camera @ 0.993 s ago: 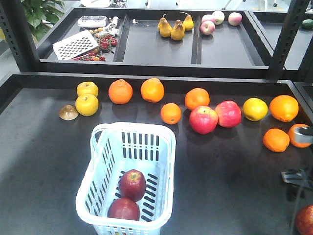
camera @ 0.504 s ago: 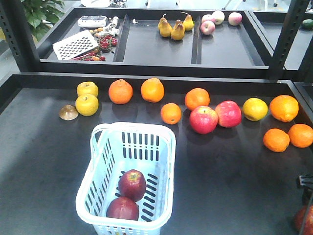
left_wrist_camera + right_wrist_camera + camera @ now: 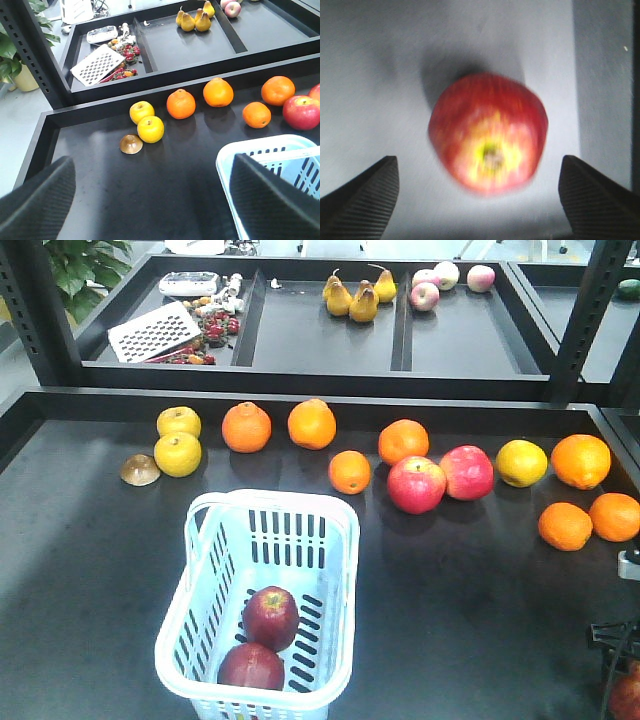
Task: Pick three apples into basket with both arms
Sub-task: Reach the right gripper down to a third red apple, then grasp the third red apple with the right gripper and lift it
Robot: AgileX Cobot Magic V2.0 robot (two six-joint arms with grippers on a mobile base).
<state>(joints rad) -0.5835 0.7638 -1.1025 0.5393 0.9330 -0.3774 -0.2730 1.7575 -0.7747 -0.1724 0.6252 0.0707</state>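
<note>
dark table (image 3: 480, 620): basket (image 3: 200, 640), oranges (image 3: 247, 427), 2 pinkish apples (image 3: 417, 485).

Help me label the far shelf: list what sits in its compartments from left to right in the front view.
White grater → pile of small red items → yellow pears → pale pink apples.

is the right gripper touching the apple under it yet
Apart. The right wrist view shows the right gripper open, with surface visible between each finger and the apple.
</note>
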